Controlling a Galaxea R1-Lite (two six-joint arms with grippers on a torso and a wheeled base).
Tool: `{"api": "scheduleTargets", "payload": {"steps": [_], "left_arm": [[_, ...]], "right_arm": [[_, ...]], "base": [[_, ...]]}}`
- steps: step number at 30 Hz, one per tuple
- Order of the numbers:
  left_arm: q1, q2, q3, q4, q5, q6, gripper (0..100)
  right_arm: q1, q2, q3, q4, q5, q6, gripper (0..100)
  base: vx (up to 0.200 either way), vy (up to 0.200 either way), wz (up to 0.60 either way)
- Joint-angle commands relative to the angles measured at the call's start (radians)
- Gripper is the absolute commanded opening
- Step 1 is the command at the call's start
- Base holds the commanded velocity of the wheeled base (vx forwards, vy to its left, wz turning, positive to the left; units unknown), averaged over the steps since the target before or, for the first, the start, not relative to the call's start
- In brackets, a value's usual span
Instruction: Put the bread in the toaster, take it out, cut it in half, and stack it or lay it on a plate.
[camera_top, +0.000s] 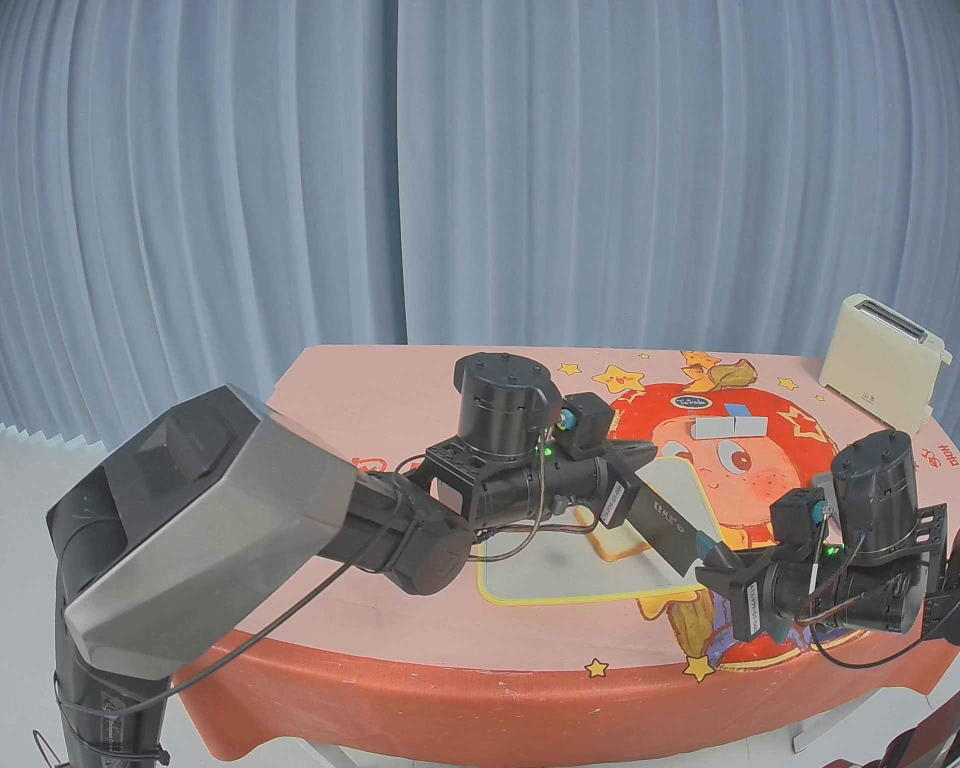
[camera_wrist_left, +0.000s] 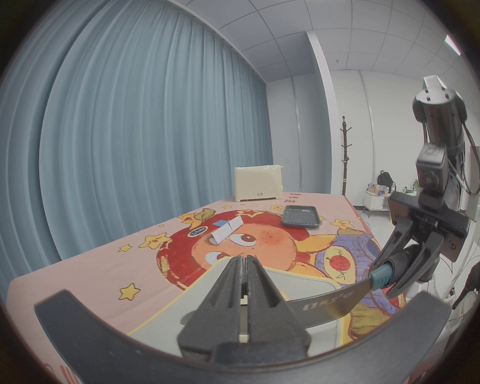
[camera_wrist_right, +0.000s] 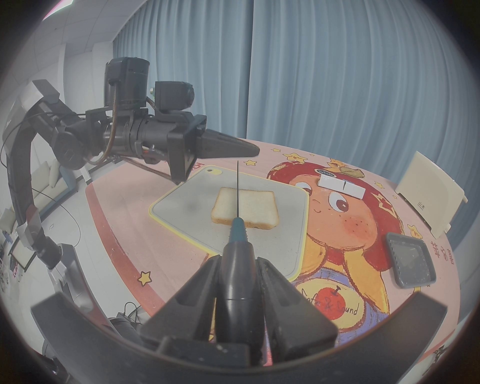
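A slice of bread (camera_wrist_right: 255, 210) lies flat on the pale cutting board (camera_wrist_right: 185, 210) with a yellow rim. My right gripper (camera_wrist_right: 237, 265) is shut on the teal-and-black handle of a knife (camera_wrist_right: 238, 232), whose blade points out over the slice, edge down. In the head view the right gripper (camera_top: 715, 570) is at the board's right corner and the blade (camera_top: 665, 520) slants up toward my left gripper (camera_top: 640, 455). The left gripper (camera_wrist_left: 243, 262) hovers over the board (camera_wrist_left: 300, 285), shut on nothing. A cream toaster (camera_top: 880, 365) stands at the far right.
A dark rectangular tray (camera_wrist_right: 410, 260) lies on the cartoon-printed cloth between the board and the toaster (camera_wrist_right: 430, 192). White and blue labels (camera_top: 730, 425) are stuck to the cloth behind the board. The table edge (camera_top: 560, 690) runs close in front; blue curtains hang behind.
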Motion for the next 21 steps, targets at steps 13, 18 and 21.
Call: {"api": "scheduleTargets", "payload": {"steps": [13,18,21], "left_arm": [[-0.007,0.047,0.014,0.0,0.001,0.018,0],[-0.007,0.047,0.027,-0.005,0.001,0.018,0],[-0.007,0.054,0.037,-0.006,0.004,0.018,0]], "right_arm": [[0.0,0.009,0.003,0.0,0.0,0.0,0],[0.001,0.012,0.005,0.001,0.0,0.0,0],[0.001,0.02,0.005,0.001,0.0,0.0,0]], "base": [[0.0,0.0,0.0],[0.0,0.0,0.0],[0.0,0.0,0.0]]}}
